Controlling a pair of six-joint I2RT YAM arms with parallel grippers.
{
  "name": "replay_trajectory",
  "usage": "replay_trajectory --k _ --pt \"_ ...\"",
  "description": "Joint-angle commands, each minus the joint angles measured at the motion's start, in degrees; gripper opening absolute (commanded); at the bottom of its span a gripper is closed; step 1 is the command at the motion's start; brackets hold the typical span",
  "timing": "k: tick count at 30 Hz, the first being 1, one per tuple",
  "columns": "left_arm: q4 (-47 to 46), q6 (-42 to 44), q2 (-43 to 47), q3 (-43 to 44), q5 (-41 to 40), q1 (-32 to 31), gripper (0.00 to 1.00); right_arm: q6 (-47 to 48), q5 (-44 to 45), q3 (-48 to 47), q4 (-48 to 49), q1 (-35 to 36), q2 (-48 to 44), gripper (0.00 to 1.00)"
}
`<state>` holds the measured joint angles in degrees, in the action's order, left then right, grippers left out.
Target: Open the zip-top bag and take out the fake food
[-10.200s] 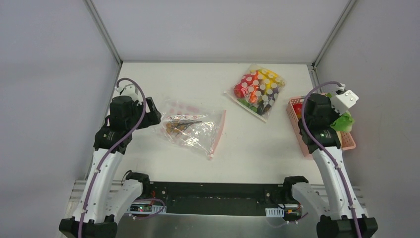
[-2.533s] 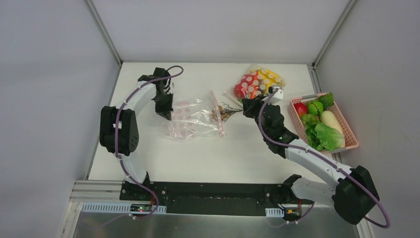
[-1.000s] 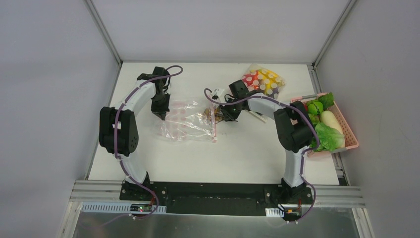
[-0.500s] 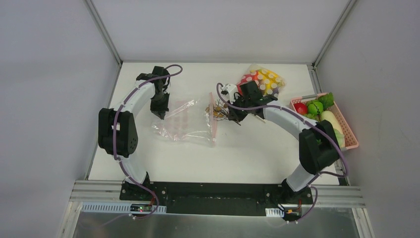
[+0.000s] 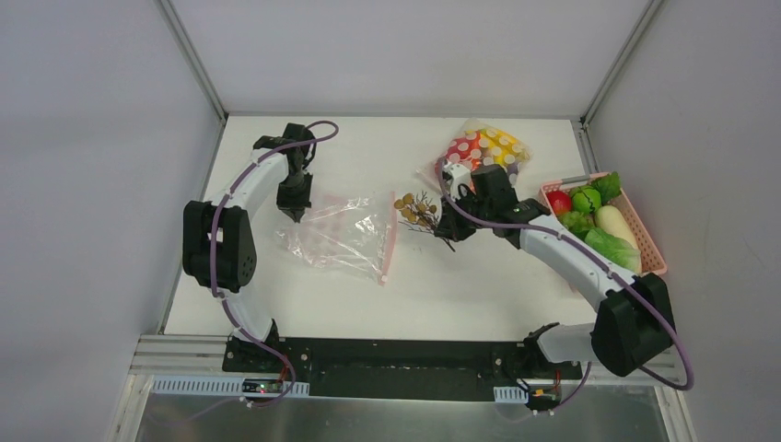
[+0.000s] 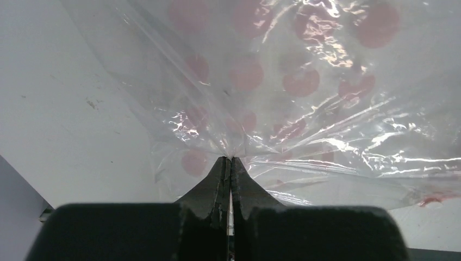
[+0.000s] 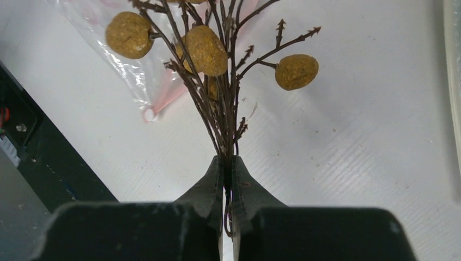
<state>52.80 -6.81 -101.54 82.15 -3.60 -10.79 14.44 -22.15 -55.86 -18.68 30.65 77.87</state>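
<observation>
**Overhead and wrist views.** The left hand [image 6: 228, 161], clamped tight, pinched the upper-left corner of the clear pink-dotted bag [image 5: 343, 235]. The bag lay on the worktop [image 5: 460, 285], left of centre. The right hand [image 7: 227, 163], closed on the stems of a berry sprig [image 7: 209, 49], held it outside the bag, just beside the pink zip strip [image 5: 388, 244]. Toy produce [image 5: 599, 216] sat in the pink basket [image 5: 652, 267] at the right edge.

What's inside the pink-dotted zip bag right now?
The zip-top bag looks empty: only crumpled film shows. The berry sprig is outside, held by the right fingers. Folds at the left fingers hide a small patch.
</observation>
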Motion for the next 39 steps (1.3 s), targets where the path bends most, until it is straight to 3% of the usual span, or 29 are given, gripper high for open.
replay_trajectory --k 1,4,6,13,18,22,27,33,37,39 --pt "2.36 0.0 0.6 1.98 -4.18 0.59 0.0 -8.28 -1.33 0.76 2.63 -1.67 -7.22 0.0" --pt "2.55 0.02 0.14 1.96 -5.04 0.67 0.0 -11.11 -3.03 2.4 5.51 -3.33 -11.64 0.0" --pt "2.89 -0.01 -0.04 1.95 -6.04 0.68 0.0 -11.99 1.32 2.46 4.91 -4.29 -14.03 0.0" --pt "2.28 -0.54 3.08 1.52 -7.62 0.68 0.05 -15.91 31.75 -0.12 -1.35 -10.95 -18.16 0.0" --pt "0.9 -0.85 7.36 0.4 -9.14 0.68 0.25 -20.01 46.18 -0.31 -1.88 -19.65 -16.66 0.0" --pt "-0.26 -1.1 10.88 -0.72 -10.33 0.67 0.41 -25.3 51.34 -0.74 -1.92 -27.01 -12.63 0.0" --pt "-2.82 -1.11 16.04 -2.66 -11.09 0.64 0.51 -32.53 55.36 -0.31 2.1 -33.57 -8.28 0.0" --pt "-5.33 -1.17 21.49 -5.11 -12.48 0.66 0.56 -41.67 63.86 -1.87 2.89 -37.46 -1.28 0.05" --pt "-6.74 -1.12 23.96 -6.39 -13.06 0.68 0.57 -45.01 64.43 -2.4 3.38 -39.04 3.55 0.1" --pt "-7.23 -1.16 24.69 -6.79 -13.25 0.68 0.57 -46.52 64.11 -3.6 1.53 -39.43 5.28 0.17"
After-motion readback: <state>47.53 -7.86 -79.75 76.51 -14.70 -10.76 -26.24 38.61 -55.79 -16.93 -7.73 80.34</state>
